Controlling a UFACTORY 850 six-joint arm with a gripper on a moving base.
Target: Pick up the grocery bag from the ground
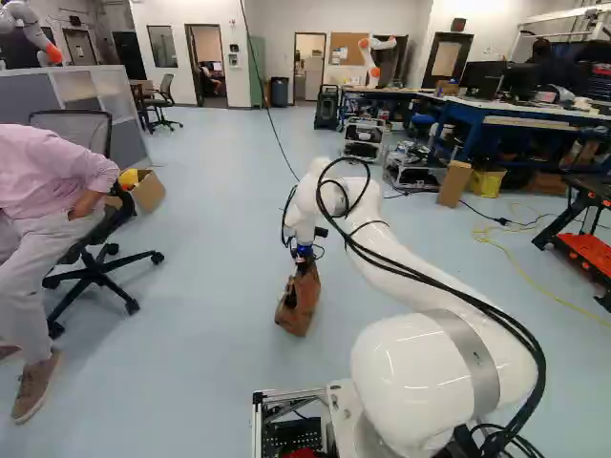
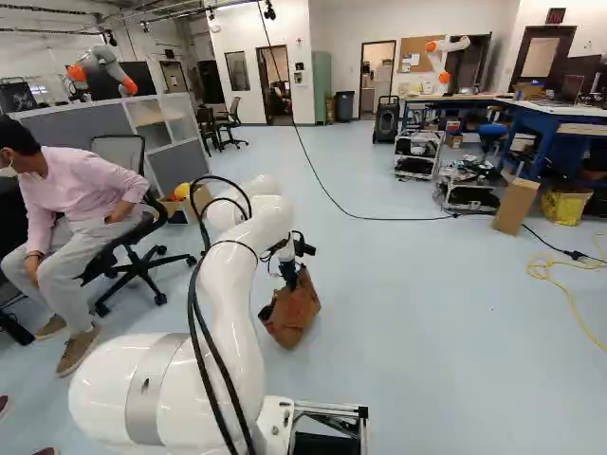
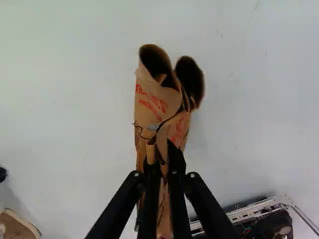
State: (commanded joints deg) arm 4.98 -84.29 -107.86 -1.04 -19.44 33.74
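Below the wrist, the gripper [image 1: 305, 254] points down at the top of the brown paper grocery bag [image 1: 298, 305], near the middle of both base views. In the wrist view the gripper [image 3: 163, 158] is shut on the bag's crumpled top edge, paper pinched between the two fingers. The bag [image 3: 151, 102] has red print, and its folded mouth flares out ahead of the fingertips. Whether its bottom touches the floor, I cannot tell.
A seated person is at the left of both base views, on a wheeled chair [image 1: 105, 258]. A cardboard box [image 1: 148, 190] stands behind. A black cable [image 2: 356, 216] crosses the floor [image 2: 427, 313]. Workbenches [image 2: 545, 133] stand back right; another robot [image 2: 446, 55] is beyond.
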